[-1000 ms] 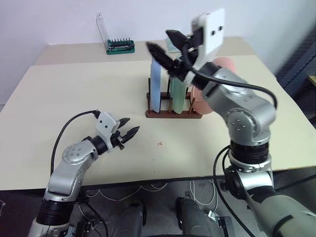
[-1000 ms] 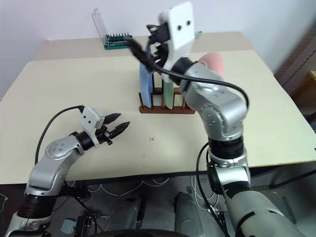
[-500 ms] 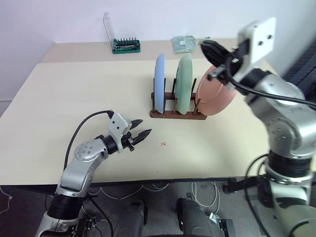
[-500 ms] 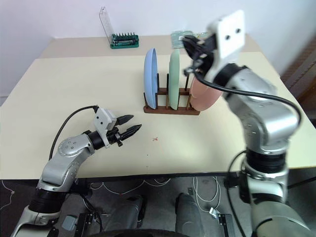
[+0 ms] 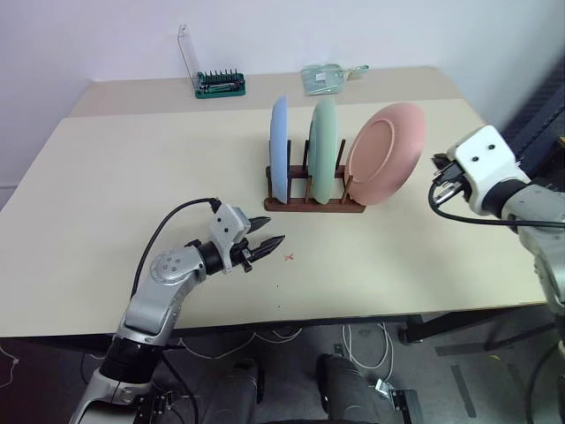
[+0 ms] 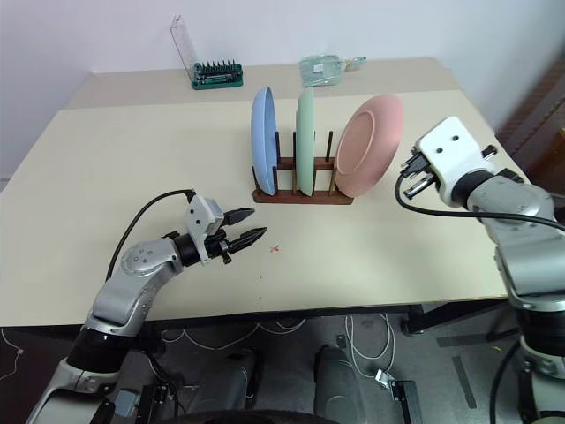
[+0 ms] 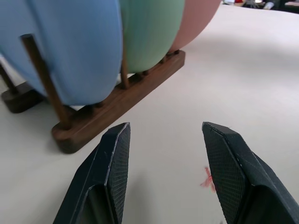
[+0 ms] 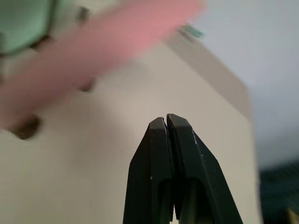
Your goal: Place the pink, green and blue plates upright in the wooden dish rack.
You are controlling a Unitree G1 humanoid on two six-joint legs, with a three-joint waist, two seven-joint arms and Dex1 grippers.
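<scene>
The wooden dish rack stands mid-table and holds all three plates on edge. The blue plate is at its left end and the green plate is in the middle. At the right end the pink plate leans outward to the right. My right gripper is shut and empty, and it hovers off to the right of the pink plate, clear of it. My left gripper is open and empty, low over the table in front of the rack and pointing at it.
A green tool holder with a clear lid and a clear bag sit at the back of the table. A small red cross marks the tabletop just beyond my left fingertips.
My right arm swung from above the rack out to the right and down, and its gripper shut empty. The pink plate stays leaning in the rack. My left gripper drifted slightly right.
</scene>
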